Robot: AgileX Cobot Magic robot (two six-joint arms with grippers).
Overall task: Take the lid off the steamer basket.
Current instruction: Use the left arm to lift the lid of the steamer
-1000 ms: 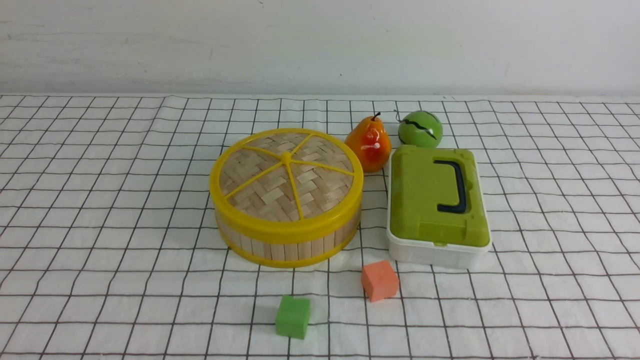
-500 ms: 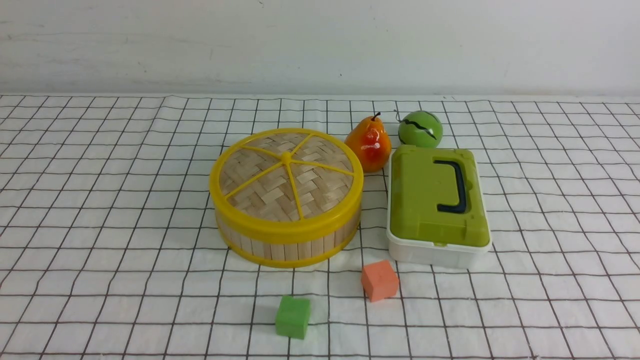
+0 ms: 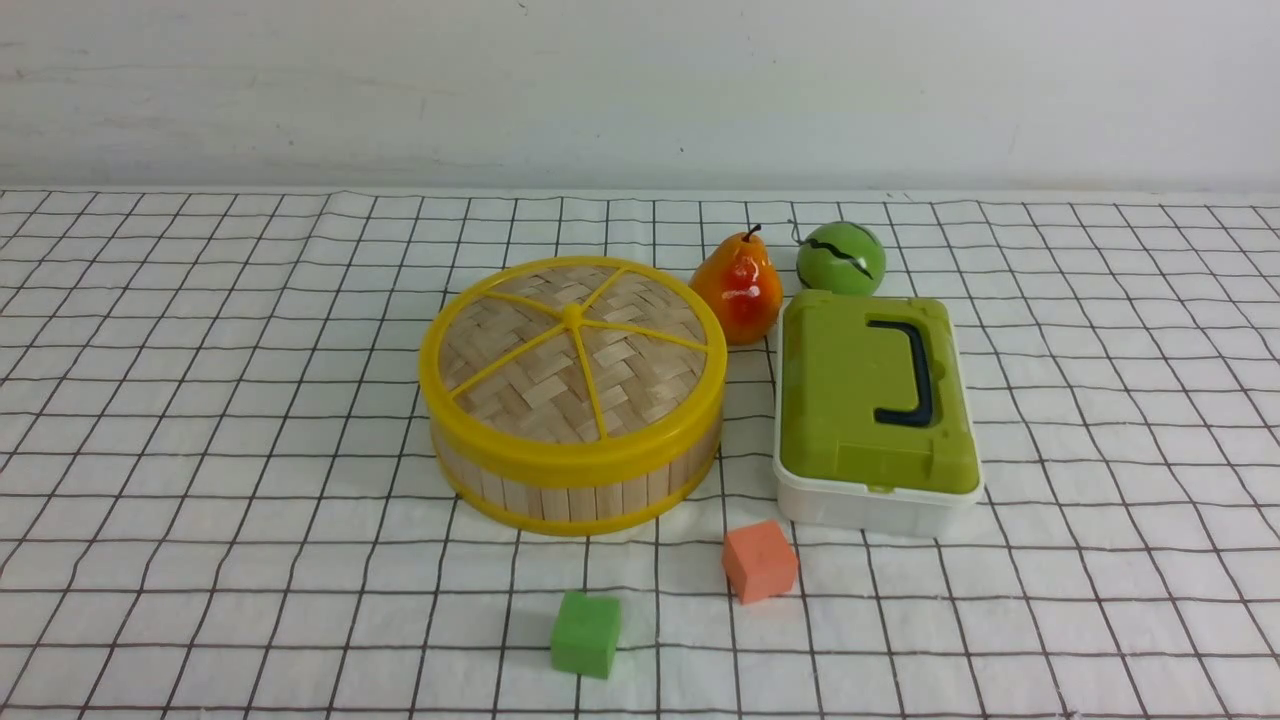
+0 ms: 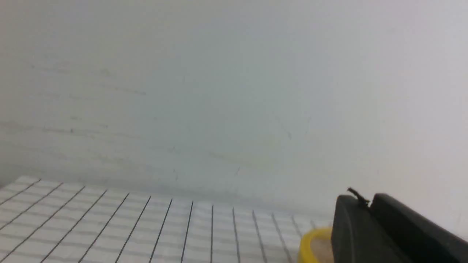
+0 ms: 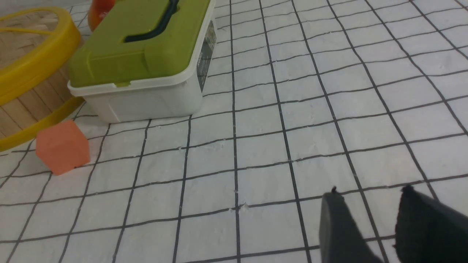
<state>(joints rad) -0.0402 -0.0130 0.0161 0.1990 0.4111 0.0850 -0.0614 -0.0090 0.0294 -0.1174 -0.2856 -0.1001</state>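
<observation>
You have the lid (image 3: 572, 345) seated flat on the steamer basket (image 3: 570, 495), mid-table on the checked cloth (image 3: 200, 400). Just right of the basket stands a white box with a green top (image 3: 875, 400). A pear (image 3: 738, 285) and a green ball (image 3: 840, 258) sit at the box's far side. An orange cube (image 3: 760, 560) and a green cube (image 3: 585, 633) lie nearer to you than the basket. Your left gripper (image 4: 367, 199), seen from its own wrist, has its fingers drawn almost together with nothing between them. Your right gripper (image 5: 370, 190) hangs over the cloth, nearer than the box and to its right, jaws parted, gripping nothing.
</observation>
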